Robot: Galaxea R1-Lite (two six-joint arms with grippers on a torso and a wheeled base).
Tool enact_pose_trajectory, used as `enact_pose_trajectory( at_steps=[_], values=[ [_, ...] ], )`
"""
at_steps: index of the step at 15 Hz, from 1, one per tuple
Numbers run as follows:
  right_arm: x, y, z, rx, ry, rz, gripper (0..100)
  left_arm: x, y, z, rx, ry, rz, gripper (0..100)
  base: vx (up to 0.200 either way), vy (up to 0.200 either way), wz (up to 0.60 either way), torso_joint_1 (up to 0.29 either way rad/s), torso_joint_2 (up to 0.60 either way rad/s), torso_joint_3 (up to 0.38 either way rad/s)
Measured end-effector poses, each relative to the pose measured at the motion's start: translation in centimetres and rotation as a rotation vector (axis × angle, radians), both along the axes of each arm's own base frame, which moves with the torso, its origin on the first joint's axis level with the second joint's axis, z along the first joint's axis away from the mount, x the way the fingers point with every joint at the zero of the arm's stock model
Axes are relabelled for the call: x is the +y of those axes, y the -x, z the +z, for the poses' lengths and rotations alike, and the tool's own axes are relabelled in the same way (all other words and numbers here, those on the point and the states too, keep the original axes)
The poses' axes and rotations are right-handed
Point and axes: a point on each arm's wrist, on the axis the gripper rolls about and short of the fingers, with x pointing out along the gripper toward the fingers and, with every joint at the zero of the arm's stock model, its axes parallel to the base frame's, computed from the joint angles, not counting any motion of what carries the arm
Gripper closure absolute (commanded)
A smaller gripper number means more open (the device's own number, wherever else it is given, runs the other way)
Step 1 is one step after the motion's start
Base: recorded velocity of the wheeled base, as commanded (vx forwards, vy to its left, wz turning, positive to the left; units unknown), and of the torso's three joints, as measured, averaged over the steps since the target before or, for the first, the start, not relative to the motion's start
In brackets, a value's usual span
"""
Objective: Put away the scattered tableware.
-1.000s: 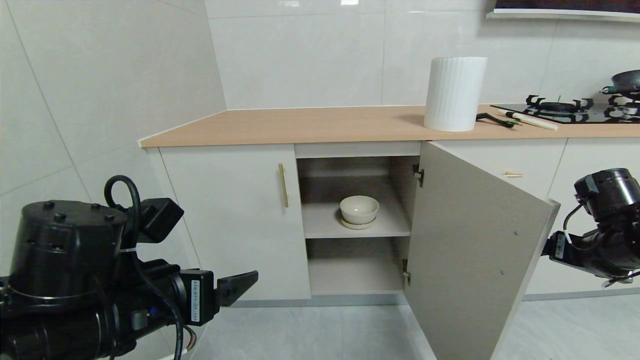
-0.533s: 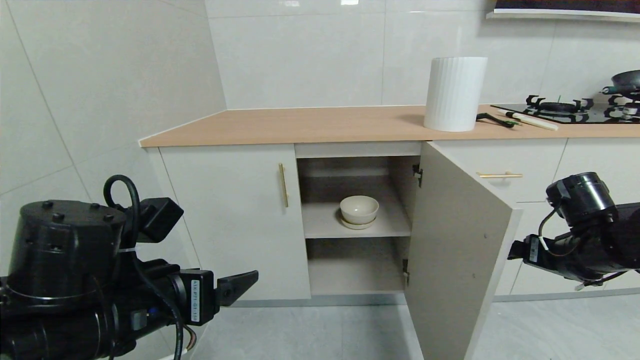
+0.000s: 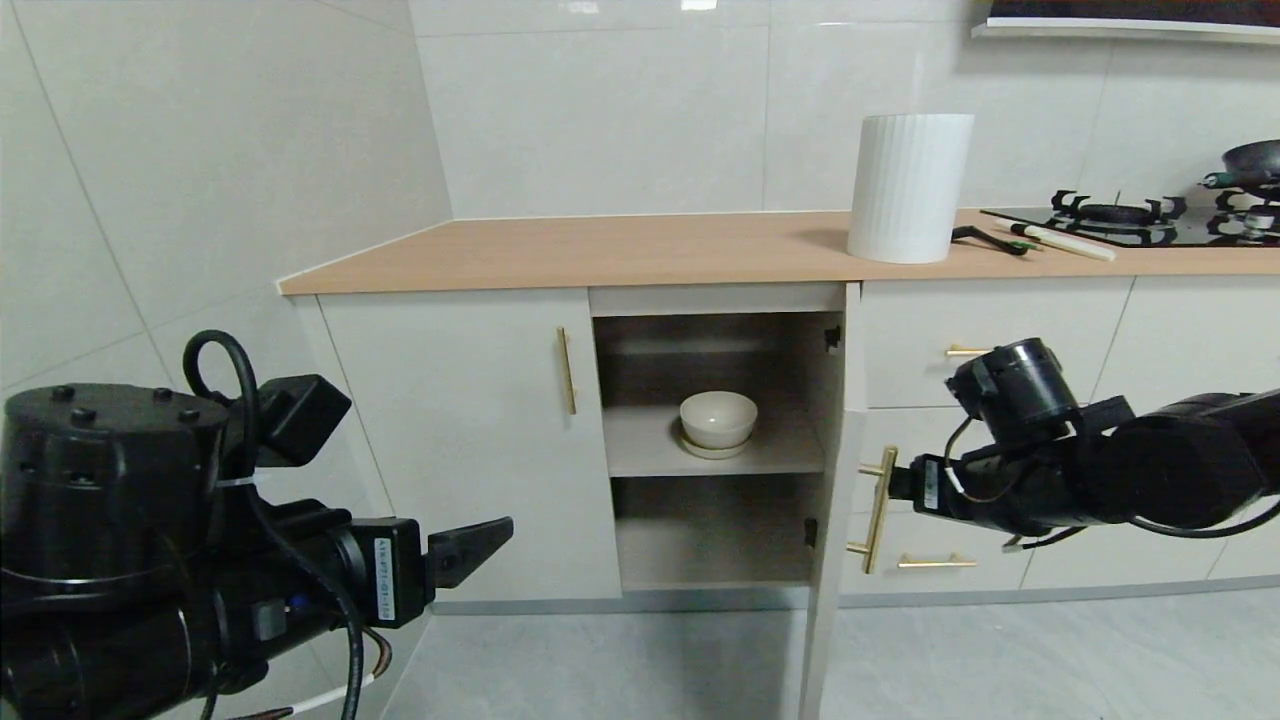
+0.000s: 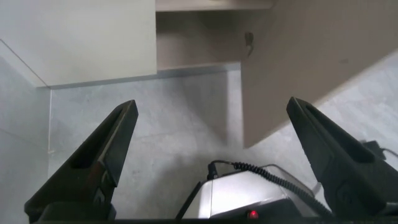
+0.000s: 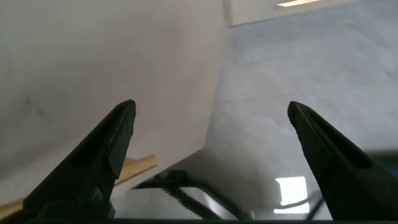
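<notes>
A cream bowl [image 3: 718, 416] sits on a small plate [image 3: 714, 449] on the middle shelf of the open cabinet [image 3: 700, 500]. The cabinet door [image 3: 832, 520] stands almost edge-on to me, its gold handle [image 3: 877, 510] facing right. My right gripper [image 3: 895, 485] is right at the door's outer face beside that handle, open and holding nothing. In the right wrist view the right gripper [image 5: 211, 107] has the door [image 5: 93, 68] and handle [image 5: 140, 165] close before it. My left gripper [image 3: 485, 540] hangs low at the left, open [image 4: 211, 106] over the floor and holding nothing.
On the wooden counter [image 3: 600, 250] stand a tall white ribbed canister [image 3: 910, 188] and some utensils [image 3: 1060, 240]; a gas hob [image 3: 1130, 215] with a pan [image 3: 1252, 160] lies further right. The left cabinet door [image 3: 470, 440] is shut. Drawers [image 3: 1000, 320] lie right of the open cabinet. The grey floor [image 3: 620, 660] is bare.
My right arm has swept left with the cabinet door, which swung from wide open to almost edge-on, showing its handle and the drawers behind. The left arm shifted slightly.
</notes>
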Motion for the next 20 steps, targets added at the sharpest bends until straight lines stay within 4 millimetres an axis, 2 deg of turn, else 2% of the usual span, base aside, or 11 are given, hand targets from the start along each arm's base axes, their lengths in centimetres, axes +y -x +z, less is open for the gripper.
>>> enact_pose_trajectory(
  at_steps=[4,9,13,20],
  values=[
    [4.2,-2.1,-1.2,-0.006,-0.011,0.084,0,0.1,0.1,0.1,-0.004,0.0,-0.001,0,0.0,0.0,0.0,0.0,0.0,0.0],
    [6.7,-4.3,-2.5,-0.079,-0.117,0.115,0,0.1,0.1,0.0,-0.002,-0.004,-0.001,0,0.0,0.0,0.0,0.0,0.0,0.0],
    [7.3,-5.1,-4.3,-0.056,-0.167,0.098,0,0.0,0.0,-0.1,0.002,-0.007,-0.001,0,0.0,0.0,0.0,0.0,0.0,0.0],
    [8.2,-6.5,-5.3,-0.042,-0.249,0.038,0,0.0,-0.1,-0.2,0.005,-0.011,0.001,0,0.0,0.0,0.0,0.0,0.0,0.0]
  ],
)
